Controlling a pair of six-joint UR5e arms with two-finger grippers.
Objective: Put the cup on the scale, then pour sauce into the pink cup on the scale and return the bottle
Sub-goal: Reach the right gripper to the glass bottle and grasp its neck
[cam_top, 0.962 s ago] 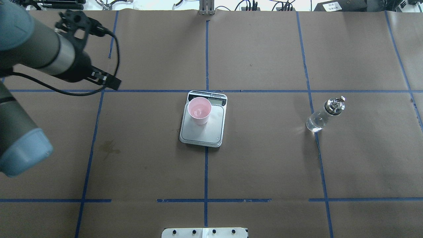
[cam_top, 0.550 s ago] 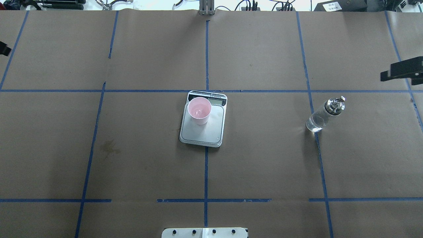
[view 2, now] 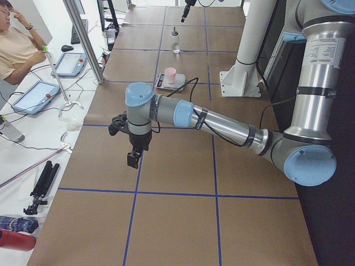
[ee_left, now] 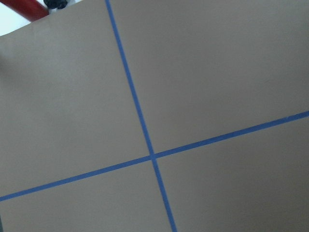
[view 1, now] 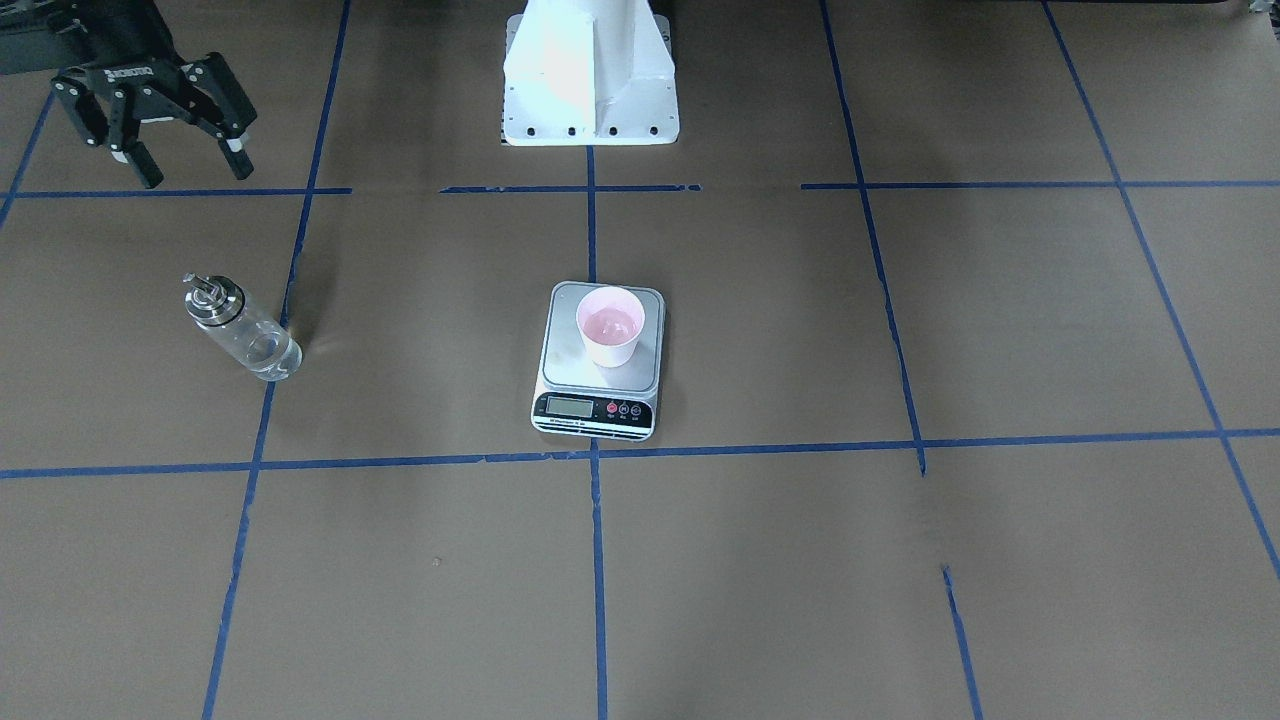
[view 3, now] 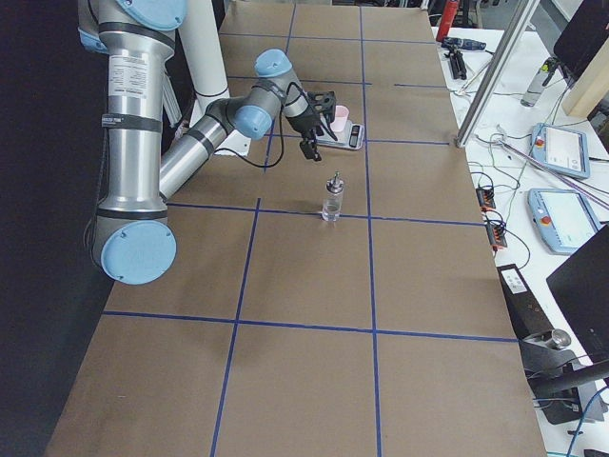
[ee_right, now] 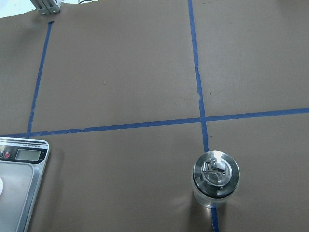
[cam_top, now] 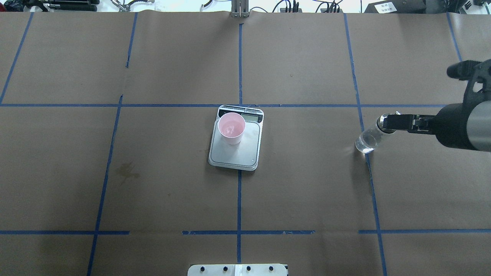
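Note:
The pale pink cup (cam_top: 231, 128) stands upright on the steel scale (cam_top: 245, 151) at the table's middle, toward the display end; both also show in the front view: cup (view 1: 610, 325), scale (view 1: 570, 370). The clear glass bottle (cam_top: 366, 141) with its metal spout cap stands upright on the robot's right, also in the front view (view 1: 245, 332) and from above in the right wrist view (ee_right: 216, 176). My right gripper (view 1: 195, 172) is open and empty, raised near the bottle, not touching it. My left gripper (view 2: 133, 160) hangs far off to the left; it is open.
Brown paper with blue tape lines covers the table. The white robot base (view 1: 590, 80) stands at the robot-side edge. A faint stain (cam_top: 128, 170) marks the paper left of the scale. A person and tablets (view 2: 39, 97) are beyond the far edge.
The left arm has swung out of the overhead view to the left. The right arm has come in from the right, toward the bottle. Cup, scale and bottle have not moved.

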